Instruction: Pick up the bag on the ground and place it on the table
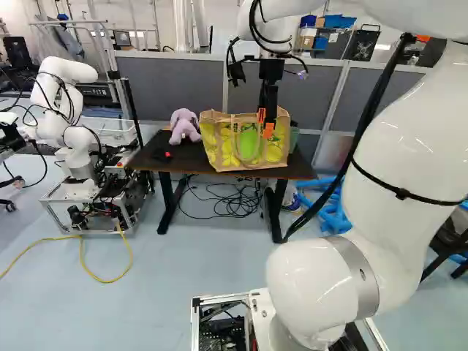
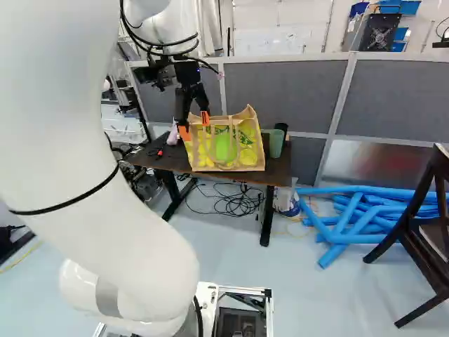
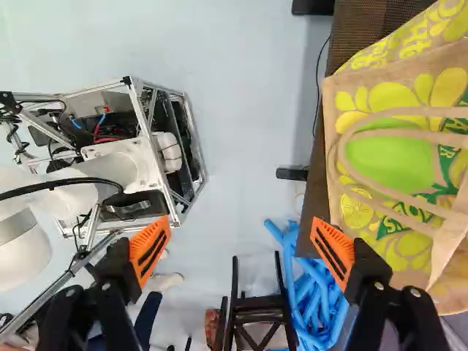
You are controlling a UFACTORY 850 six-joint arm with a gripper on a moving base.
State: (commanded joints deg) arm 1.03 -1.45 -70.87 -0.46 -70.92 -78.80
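Observation:
The tan bag (image 1: 241, 142) with yellow and green print stands upright on the dark table (image 1: 164, 152). My gripper (image 1: 265, 123) is at the bag's upper right part in the left base view and at its upper left corner in the right base view. In the wrist view the gripper (image 3: 241, 248) stands wide open with nothing between its fingers; the bag (image 3: 395, 164) lies beside one finger, its handle loops outside the gap. Whether that finger touches the bag, I cannot tell.
A purple plush toy (image 1: 184, 126) sits beside the bag, and a green cup (image 2: 276, 142) stands at its other side. Blue tubes (image 2: 358, 214) and a dark chair (image 2: 424, 239) are on the floor. Another robot (image 1: 69, 117) stands left of the table. Grey partitions rise behind.

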